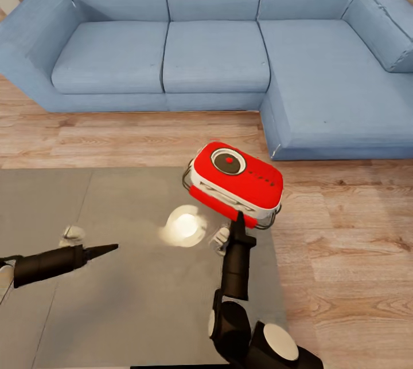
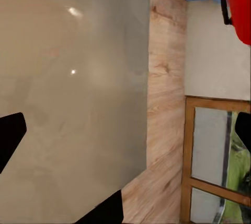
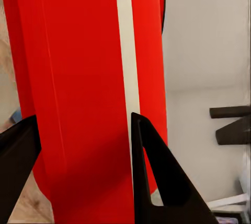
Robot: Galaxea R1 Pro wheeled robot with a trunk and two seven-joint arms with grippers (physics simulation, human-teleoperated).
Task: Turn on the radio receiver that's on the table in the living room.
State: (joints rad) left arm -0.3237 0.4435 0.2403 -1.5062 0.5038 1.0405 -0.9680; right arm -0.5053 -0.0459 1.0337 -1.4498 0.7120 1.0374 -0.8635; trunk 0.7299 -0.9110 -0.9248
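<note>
While the radio hangs lifted over the bench's right edge, these relations matter:

Left claw (image 1: 109,249): hovers low over the middle of the bench (image 1: 86,300), tip aimed right toward the radio; well apart from it, holding nothing. From the wrist view its fingers look spread.

Radio (image 1: 236,181): tilted, dial (image 1: 228,161) facing up and away toward the sofa (image 1: 218,54); long axis runs left-far to right-near.

Right claw (image 1: 240,221): reaches up from below, fingers (image 3: 157,182) either side of the red body, clamped on its near lower edge.

Nearer arm: the right holds it; the left is the free one to reach the dial.

In the way: nothing between left claw and radio.
</note>
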